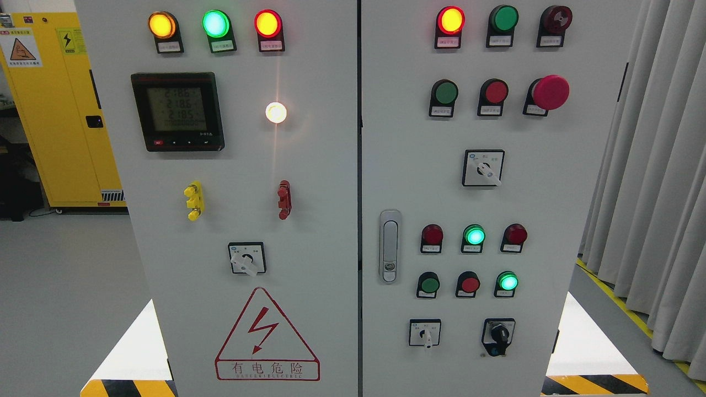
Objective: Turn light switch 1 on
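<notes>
Well, no robot hand in view, so hand state can't be told; grey metal control cabinet [309,165] w/ lit round white lamp [276,112] & white rotary switch [246,259] on left door

Grey floor [60,286], yellow cabinet [52,110] left (curtain [656,165] right).

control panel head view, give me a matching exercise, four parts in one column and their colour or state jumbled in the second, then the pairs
Column one:
1. digital meter
2. mushroom push button
3. door handle
4. warning triangle

Column two:
A. silver, upright, on the right door's left edge
B. red outline with a lightning bolt, low on the left door
C. black frame, lit display, upper left door
D. big red cap, upper right door

Pairs: 1-C, 2-D, 3-A, 4-B
</notes>
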Action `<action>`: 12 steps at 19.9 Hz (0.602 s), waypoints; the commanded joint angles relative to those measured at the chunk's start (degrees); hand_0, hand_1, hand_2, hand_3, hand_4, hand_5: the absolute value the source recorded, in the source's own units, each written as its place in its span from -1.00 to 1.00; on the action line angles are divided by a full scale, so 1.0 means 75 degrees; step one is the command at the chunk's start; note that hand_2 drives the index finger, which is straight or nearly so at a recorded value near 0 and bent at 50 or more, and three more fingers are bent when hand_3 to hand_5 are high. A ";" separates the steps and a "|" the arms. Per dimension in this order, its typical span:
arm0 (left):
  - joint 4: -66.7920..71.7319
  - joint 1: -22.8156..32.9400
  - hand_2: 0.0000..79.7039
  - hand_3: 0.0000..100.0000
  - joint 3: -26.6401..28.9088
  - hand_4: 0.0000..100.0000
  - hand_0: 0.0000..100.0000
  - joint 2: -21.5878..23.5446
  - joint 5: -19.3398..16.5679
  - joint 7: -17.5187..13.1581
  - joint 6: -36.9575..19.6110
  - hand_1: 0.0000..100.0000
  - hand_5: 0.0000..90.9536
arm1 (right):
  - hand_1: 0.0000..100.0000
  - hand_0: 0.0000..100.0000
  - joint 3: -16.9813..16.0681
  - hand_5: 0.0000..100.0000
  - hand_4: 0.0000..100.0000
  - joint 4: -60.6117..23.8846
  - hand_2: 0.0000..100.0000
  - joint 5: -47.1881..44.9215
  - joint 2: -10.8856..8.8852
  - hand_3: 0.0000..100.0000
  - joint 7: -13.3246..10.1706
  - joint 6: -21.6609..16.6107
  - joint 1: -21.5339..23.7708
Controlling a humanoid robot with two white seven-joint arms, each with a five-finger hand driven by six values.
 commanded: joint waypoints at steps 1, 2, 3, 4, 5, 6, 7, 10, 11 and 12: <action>0.4428 0.0000 -0.85 -0.46 -0.0568 -0.28 -0.70 0.0117 0.0013 -0.0455 0.0328 -0.59 -1.00 | 0.00 -1.00 0.0000 -1.00 -1.00 0.0000 -0.92 -0.0223 0.0001 -1.00 -0.0005 0.0005 -0.0001; 0.4452 -0.0035 -0.95 -0.54 -0.0826 -0.34 -0.65 0.0116 -0.0022 -0.0467 0.0608 -0.57 -1.00 | 0.00 -1.00 0.0000 -1.00 -1.00 0.0000 -0.92 -0.0223 0.0001 -1.00 -0.0005 0.0005 -0.0001; 0.4441 -0.0059 -1.00 -0.61 -0.0968 -0.41 -0.59 0.0116 -0.0045 -0.0455 0.0924 -0.55 -1.00 | 0.00 -1.00 0.0000 -1.00 -1.00 0.0000 -0.92 -0.0223 0.0001 -1.00 0.0006 0.0005 -0.0001; 0.4440 -0.0152 -1.00 -0.65 -0.1027 -0.43 -0.57 0.0116 -0.0092 -0.0455 0.1206 -0.55 -1.00 | 0.00 -1.00 0.0000 -1.00 -1.00 0.0000 -0.92 -0.0223 0.0001 -1.00 -0.0005 0.0005 -0.0001; 0.4464 -0.0257 -1.00 -0.77 -0.1074 -0.49 -0.53 0.0128 -0.0139 -0.0455 0.1418 -0.55 -1.00 | 0.00 -1.00 0.0000 -1.00 -1.00 0.0000 -0.92 -0.0223 0.0001 -1.00 0.0006 0.0005 -0.0001; 0.4464 -0.0304 -1.00 -0.85 -0.1086 -0.54 -0.50 0.0128 -0.0221 -0.0455 0.1628 -0.56 -1.00 | 0.00 -1.00 0.0000 -1.00 -1.00 0.0000 -0.92 -0.0223 0.0001 -1.00 -0.0005 0.0005 -0.0001; 0.4464 -0.0386 -1.00 -0.89 -0.1086 -0.56 -0.48 0.0140 -0.0361 -0.0455 0.1909 -0.55 -1.00 | 0.00 -1.00 0.0000 -1.00 -1.00 0.0000 -0.92 -0.0223 0.0001 -1.00 -0.0005 0.0005 -0.0001; 0.4476 -0.0656 -1.00 -1.00 -0.1086 -0.69 -0.46 0.0152 -0.0795 -0.0443 0.2625 -0.53 -1.00 | 0.00 -1.00 0.0000 -1.00 -1.00 0.0000 -0.92 -0.0223 0.0001 -1.00 -0.0005 0.0005 -0.0001; 0.4476 -0.0680 -1.00 -1.00 -0.1075 -0.83 -0.45 0.0140 -0.0842 -0.0443 0.2719 -0.53 -1.00 | 0.00 -1.00 0.0000 -1.00 -1.00 0.0000 -0.92 -0.0223 0.0001 -1.00 -0.0005 0.0005 -0.0001; 0.4476 -0.0726 -1.00 -1.00 -0.1074 -0.87 -0.44 0.0117 -0.0854 -0.0443 0.2744 -0.53 -1.00 | 0.00 -1.00 0.0000 -1.00 -1.00 0.0000 -0.92 -0.0223 0.0001 -1.00 -0.0005 0.0005 -0.0001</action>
